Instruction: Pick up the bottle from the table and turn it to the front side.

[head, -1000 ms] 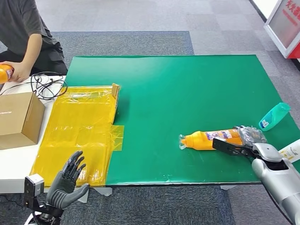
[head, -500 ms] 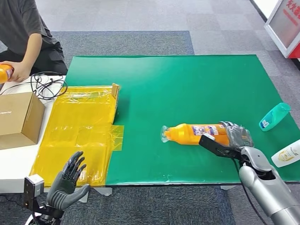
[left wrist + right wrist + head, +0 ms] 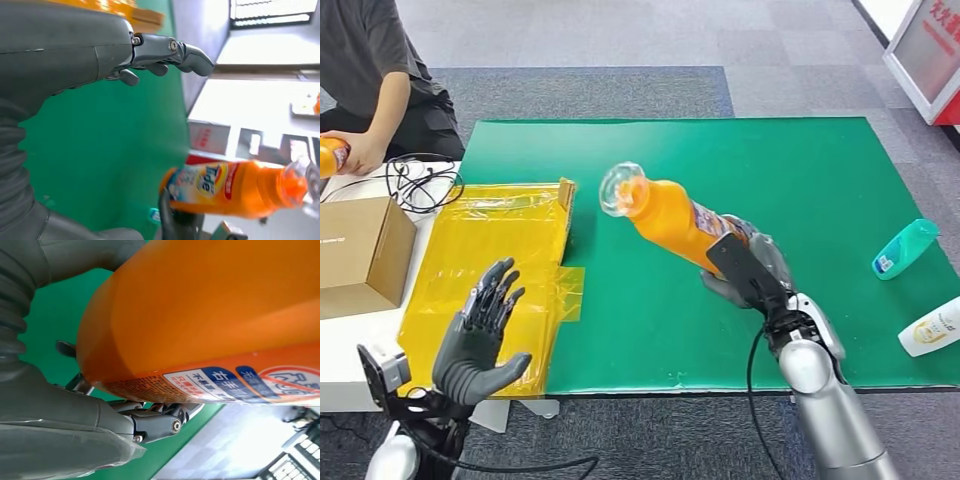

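**Aloft, bottle at risk of slipping**

Now held off the tabletop (image 3: 773, 160), orange bottle (image 3: 667, 215) in right hand (image 3: 750, 270), fingers wrapped round its base, cap toward ten o'clock. Left hand (image 3: 478, 345) empty, fingers spread. Could slide out while turning: long, top-heavy overhang.

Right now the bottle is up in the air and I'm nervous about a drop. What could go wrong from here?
The right hand grips the orange bottle only at its base end, with the long neck and clear cap sticking out tilted, so it may slip or swing while turning. The open left hand is raised near the yellow plastic sheet; reaching across to help could snag it.
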